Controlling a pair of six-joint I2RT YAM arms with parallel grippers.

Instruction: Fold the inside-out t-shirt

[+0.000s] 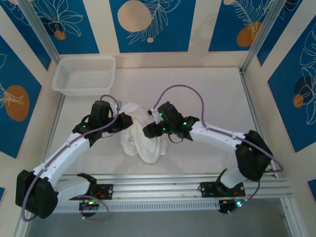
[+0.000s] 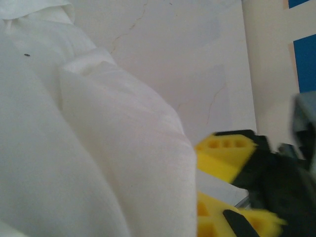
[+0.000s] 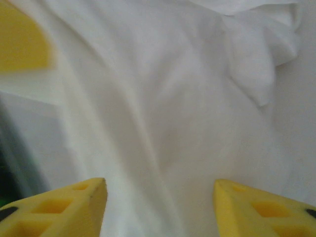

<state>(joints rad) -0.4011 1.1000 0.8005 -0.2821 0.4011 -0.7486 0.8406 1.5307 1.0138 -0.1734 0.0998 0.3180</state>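
Two grippers meet at the crumpled white t-shirt [image 1: 142, 140], which hangs bunched from the left gripper over the table [image 1: 212, 94], between the arms. Left gripper [image 1: 122, 118]: jaws pressed together, pinching cloth at the shirt's upper-left edge. Right gripper [image 3: 160, 187]: yellow fingers [image 3: 74, 207] spread apart close over the fabric, nothing clamped; contact cannot be determined. A white mesh basket [image 1: 84, 90] stands at the far-left corner, well apart.

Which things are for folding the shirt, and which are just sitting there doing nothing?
For the job:
white t-shirt
left arm
right arm

Just lying about:
white mesh basket, far left, apart from the shirt
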